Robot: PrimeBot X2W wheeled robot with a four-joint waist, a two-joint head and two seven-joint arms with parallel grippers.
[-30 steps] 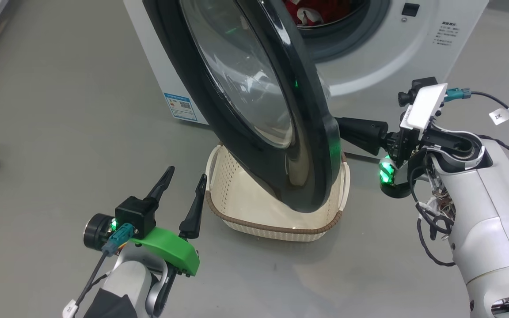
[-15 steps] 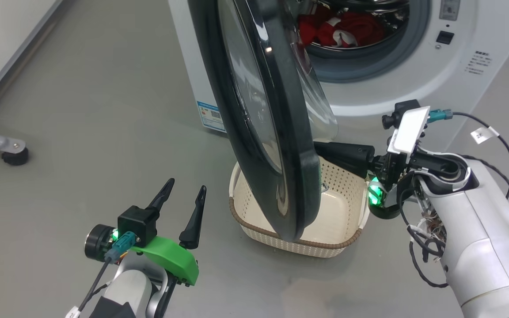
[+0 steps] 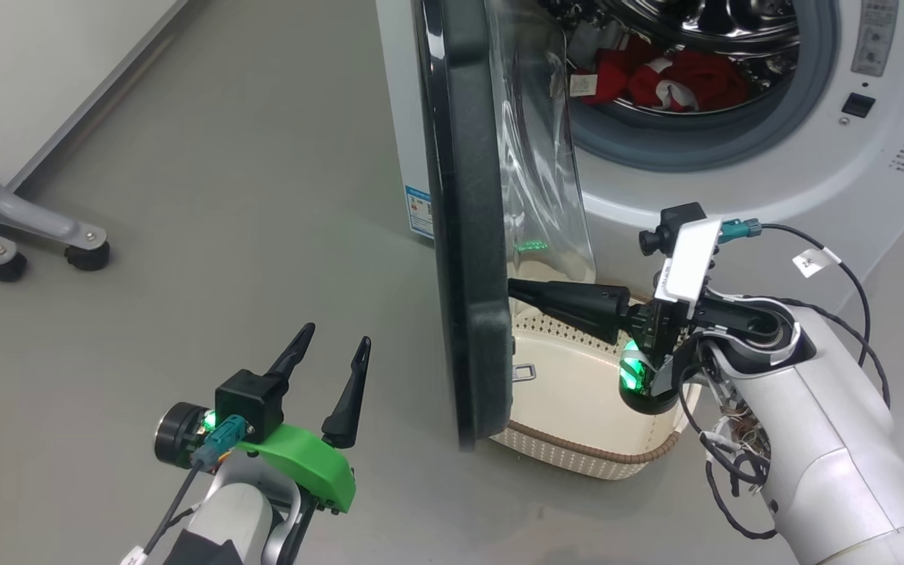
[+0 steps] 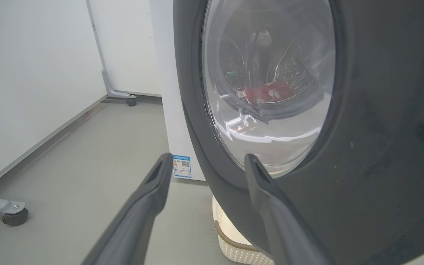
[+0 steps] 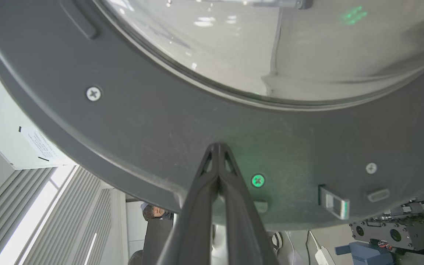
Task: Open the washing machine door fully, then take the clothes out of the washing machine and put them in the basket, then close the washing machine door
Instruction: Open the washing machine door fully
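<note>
The washing machine door [image 3: 464, 235] stands about edge-on in the head view, its glass bowl bulging toward the white washing machine [image 3: 734, 196]. Red clothes [image 3: 656, 78] lie in the steel drum. My right gripper [image 3: 513, 289] is shut on nothing, its tips pressed against the door's grey inner rim [image 5: 142, 121] just below the glass. The right gripper's tips [image 5: 217, 147] meet beside a screw. The cream basket [image 3: 577, 447] sits on the floor under the door. My left gripper [image 3: 335, 333] hangs open left of the door, outside its black rim [image 4: 363, 147]. The clothes [image 4: 267, 92] show through the glass.
Grey wheeled legs [image 3: 28, 235] stand on the floor at the far left near a white wall. A caster [image 4: 13, 217] shows at the lower left of the left wrist view. A person [image 5: 155, 211] is in the background past the door's edge.
The door has swung further open, from slanted across the opening to about edge-on, with my shut right gripper following against its inner face. The head camera has shifted. My left gripper stays open.
</note>
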